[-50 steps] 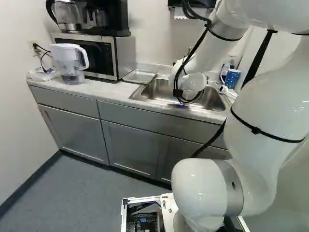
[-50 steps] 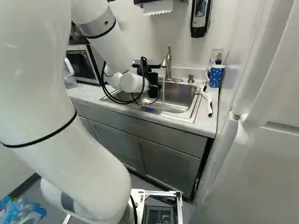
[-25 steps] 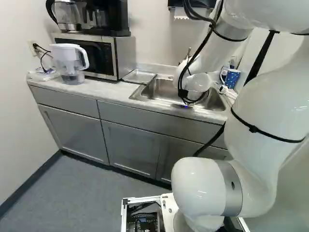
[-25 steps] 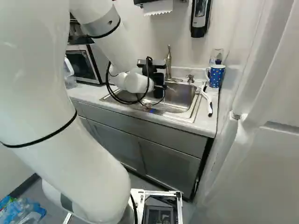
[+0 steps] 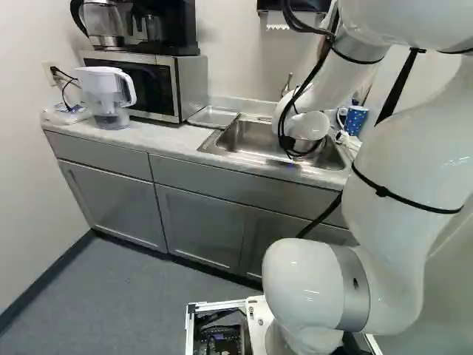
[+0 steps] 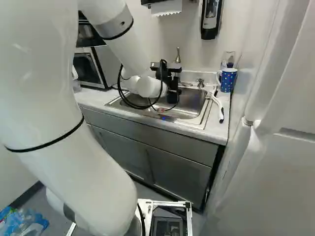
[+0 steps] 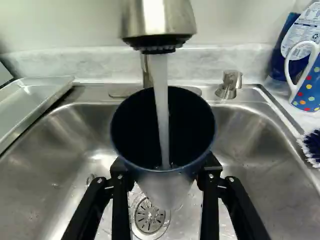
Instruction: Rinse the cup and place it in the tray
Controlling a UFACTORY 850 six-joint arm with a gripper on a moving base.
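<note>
- Clamps the dark blue cup (image 7: 132, 125) in the hand (image 6: 174, 81), with one finger pressed to each side of its lower part.
- Holds it ahead of the wrist, between the two fingers, with its mouth open toward the wrist camera and the faucet.
- Takes a stream of water (image 7: 161, 90) into the cup, straight from the faucet (image 7: 160, 20) above; wet inside, but impossible to tell how full.
- Hangs over the basin of the metal sink (image 7: 55, 145), with the cup apart from the bottom and near the round drain (image 7: 149, 217); scattered with drops down there.
- Has a small metal fixture (image 7: 230, 85) on the sink's back ledge, just beside the faucet base.
- At the sink's side toward the microwave (image 5: 140, 85), shows the shallow, rimmed tray (image 7: 37, 102), well apart from the cup.
- On the opposite side, on the tabletop (image 6: 222, 130), holds a blue spotted mug (image 6: 229, 80), upright, contents hidden, and near it a white-handled brush (image 6: 219, 108).
- Past the tray, in front of the microwave, bears a clear pitcher (image 5: 106, 89) with a white handle; cannot tell about any water in it.
</note>
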